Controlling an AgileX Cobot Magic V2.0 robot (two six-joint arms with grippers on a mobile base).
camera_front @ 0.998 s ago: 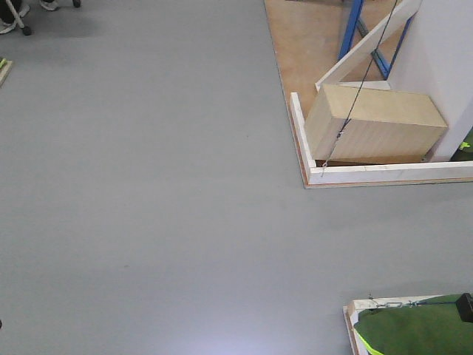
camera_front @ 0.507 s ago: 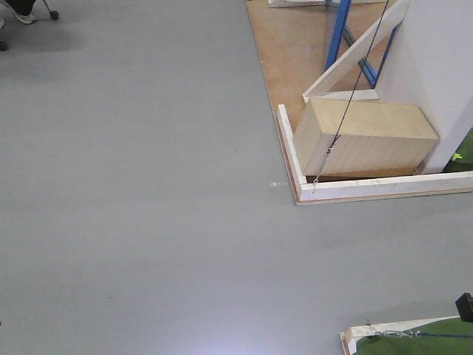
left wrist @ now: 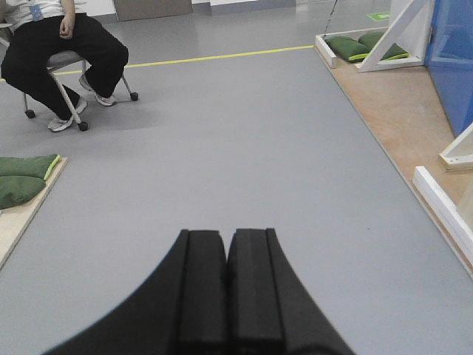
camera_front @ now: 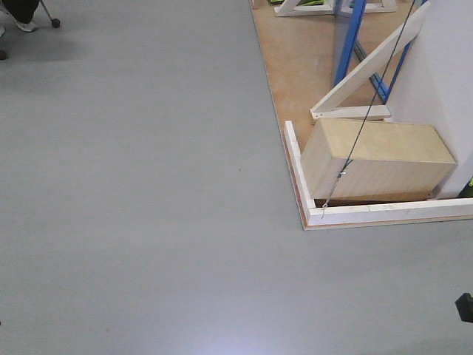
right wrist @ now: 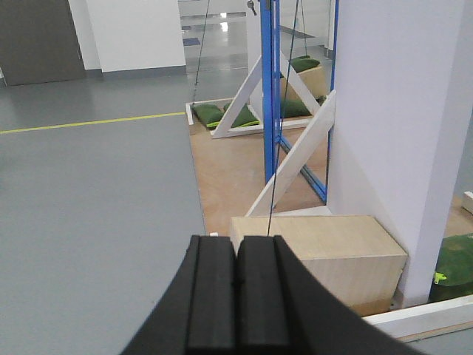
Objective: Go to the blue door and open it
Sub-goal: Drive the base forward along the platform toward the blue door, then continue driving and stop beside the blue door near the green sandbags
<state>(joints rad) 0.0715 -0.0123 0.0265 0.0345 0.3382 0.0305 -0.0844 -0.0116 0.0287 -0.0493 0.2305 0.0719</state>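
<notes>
The left gripper (left wrist: 225, 288) and right gripper (right wrist: 238, 303) are both clamped shut on nothing, and the blue door (right wrist: 271, 96) stands well ahead on the right beyond the wooden box (right wrist: 318, 248), so I'd say the approach is unfinished and the opening not begun.

Grey floor (camera_front: 133, 185), plywood platform (camera_front: 295, 66) on it, wooden box (camera_front: 377, 159) atop

A smooth grey floor (camera_front: 133, 185) is filling most of the room, a yellow line (left wrist: 222, 56) running across its far end. A plywood platform (camera_front: 295, 66) edged by a white timber curb (camera_front: 294, 166) is carrying a pale wooden box (camera_front: 377, 159) just beside a white wall panel (right wrist: 392, 111), with a white brace (camera_front: 362, 74) leaning diagonally against it. A person (left wrist: 74, 44) is sitting on a wheeled chair (left wrist: 66, 58) near green cushions (left wrist: 18, 181).
</notes>
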